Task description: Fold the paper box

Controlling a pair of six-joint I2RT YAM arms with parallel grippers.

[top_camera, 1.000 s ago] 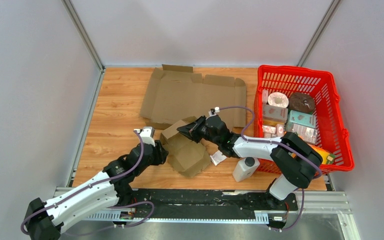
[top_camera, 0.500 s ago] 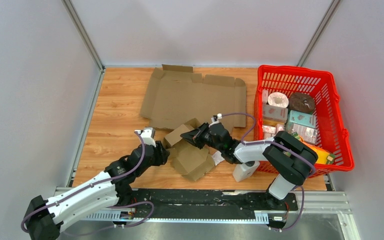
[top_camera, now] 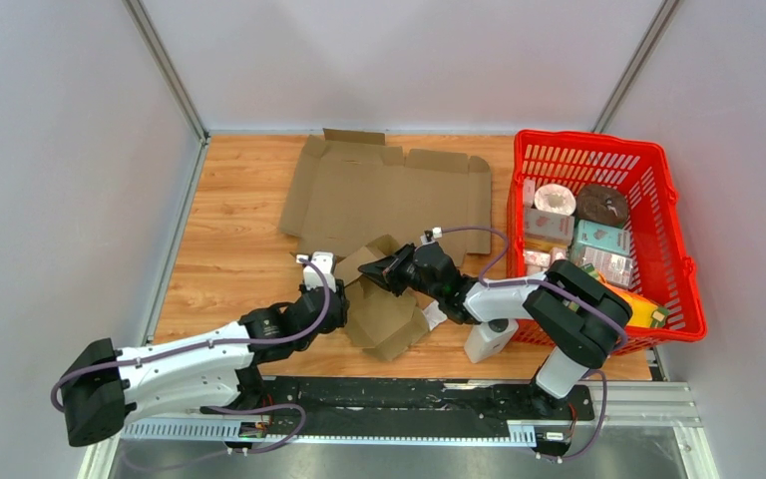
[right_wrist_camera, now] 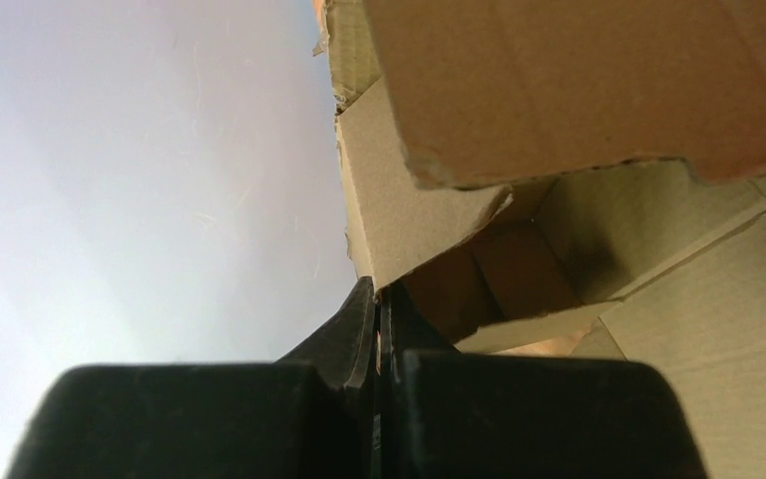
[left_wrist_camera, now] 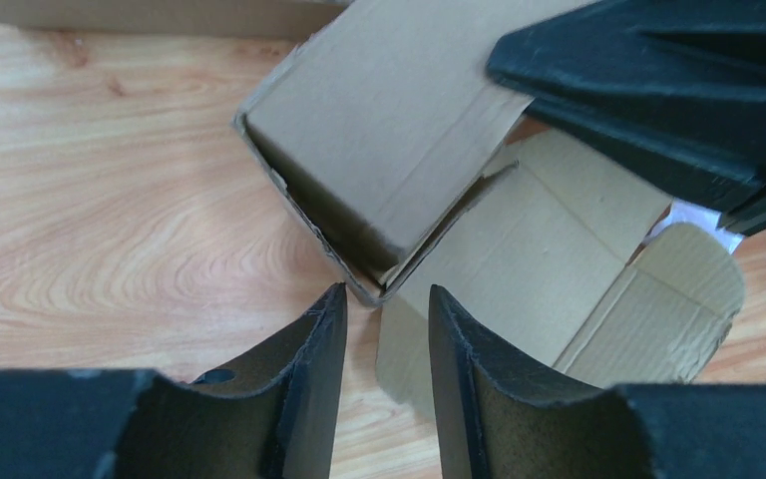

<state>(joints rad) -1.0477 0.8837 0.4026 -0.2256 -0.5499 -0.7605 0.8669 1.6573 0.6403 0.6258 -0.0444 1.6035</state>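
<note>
A small brown paper box (top_camera: 384, 309), partly folded with flaps loose, lies on the wooden table near the front centre. My right gripper (top_camera: 372, 267) is shut on the edge of one of its upper flaps (right_wrist_camera: 399, 215), holding that side raised. My left gripper (left_wrist_camera: 381, 299) is open, its jaws a little apart, and sits just short of the box's near corner (left_wrist_camera: 369, 289), touching nothing. In the top view the left gripper (top_camera: 339, 299) is at the box's left side. The box's open inside shows in the right wrist view (right_wrist_camera: 519, 269).
A large flat cardboard sheet (top_camera: 384, 195) lies at the back of the table. A red basket (top_camera: 683, 259) with several packaged goods stands at the right. A white bottle (top_camera: 489, 337) stands next to the basket's front left, a white paper scrap (top_camera: 435, 315) beside the box.
My left arm has reached forward and to the right, bringing its gripper up to the box's left corner. The right gripper dropped slightly with the flap, and the box shifted a little nearer.
</note>
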